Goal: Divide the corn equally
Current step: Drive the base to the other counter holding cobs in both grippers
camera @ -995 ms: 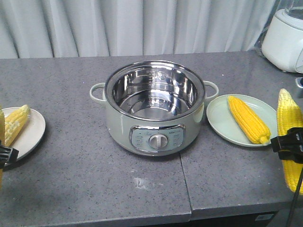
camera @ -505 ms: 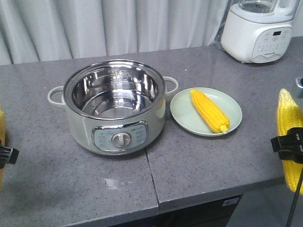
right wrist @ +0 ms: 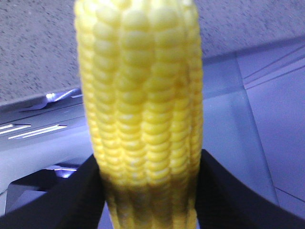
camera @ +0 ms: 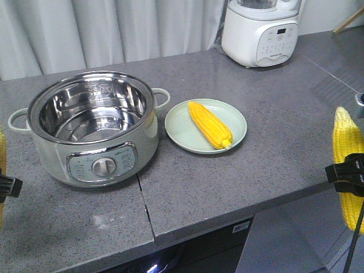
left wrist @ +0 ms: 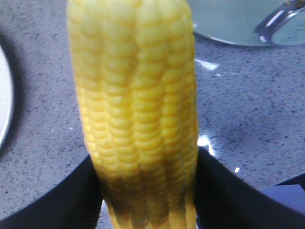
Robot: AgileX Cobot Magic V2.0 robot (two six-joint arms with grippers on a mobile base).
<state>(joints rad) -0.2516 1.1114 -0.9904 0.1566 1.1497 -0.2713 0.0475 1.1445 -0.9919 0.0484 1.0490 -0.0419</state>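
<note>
Noted: left gripper [camera: 5, 186] and right gripper [camera: 348, 176] each clamped a corn cob [right wrist: 143, 95]. The right one apparently hung past the counter [camera: 256, 165] edge, so a slip risked a floor drop.

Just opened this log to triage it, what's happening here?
The left gripper is shut on the left cob and the right gripper on the right cob, both upright and not yet set down. A third cob lies on the green plate beside the empty steel pot on the counter.
</note>
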